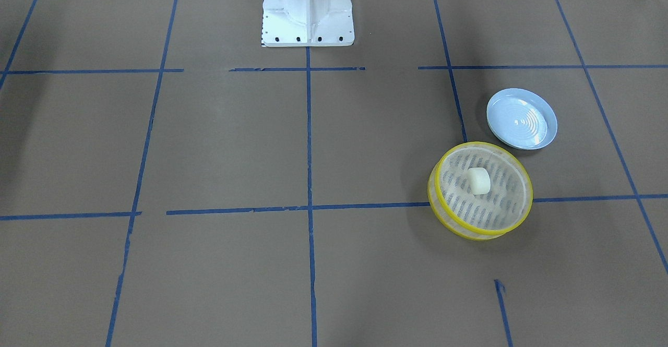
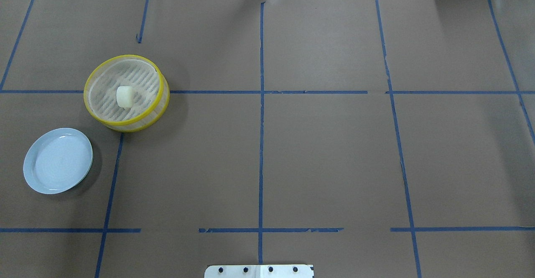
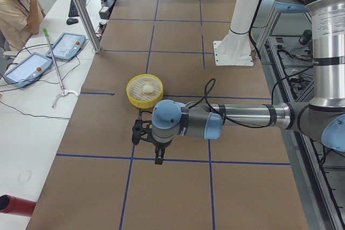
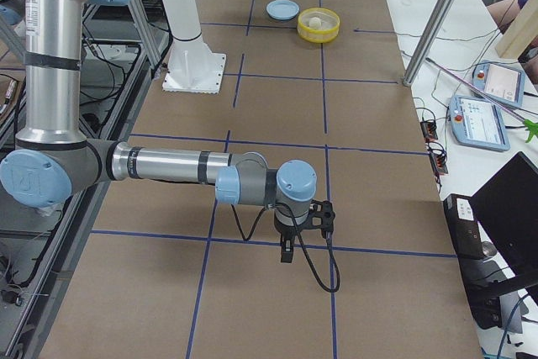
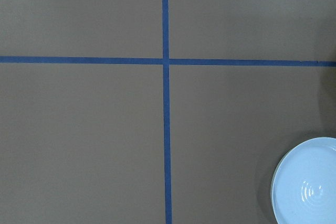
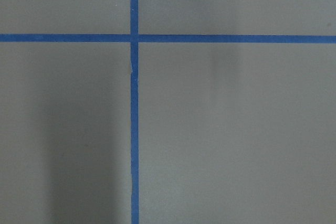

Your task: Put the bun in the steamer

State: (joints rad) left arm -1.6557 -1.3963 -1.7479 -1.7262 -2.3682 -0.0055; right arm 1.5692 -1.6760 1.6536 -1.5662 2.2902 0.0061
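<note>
The cream-white bun [image 1: 478,180] lies on the slatted floor inside the yellow-rimmed steamer [image 1: 469,228], near its middle. In the overhead view the bun [image 2: 124,96] sits in the steamer [image 2: 138,123] at the table's left. It also shows in the exterior left view [image 3: 145,88] and, far off, in the exterior right view [image 4: 314,20]. My left gripper [image 3: 148,144] hangs above the table, well short of the steamer [image 3: 141,101]; it is open. My right gripper [image 4: 304,229] is far from the steamer [image 4: 319,36]; it is open.
A pale blue ridged plate [image 1: 522,119] lies beside the steamer, bare; it shows in the overhead view [image 2: 58,161] and at the corner of the left wrist view [image 5: 307,182]. The white robot base [image 1: 308,18] stands at the table's edge. Operators' pendants [image 3: 29,63] lie on the side bench.
</note>
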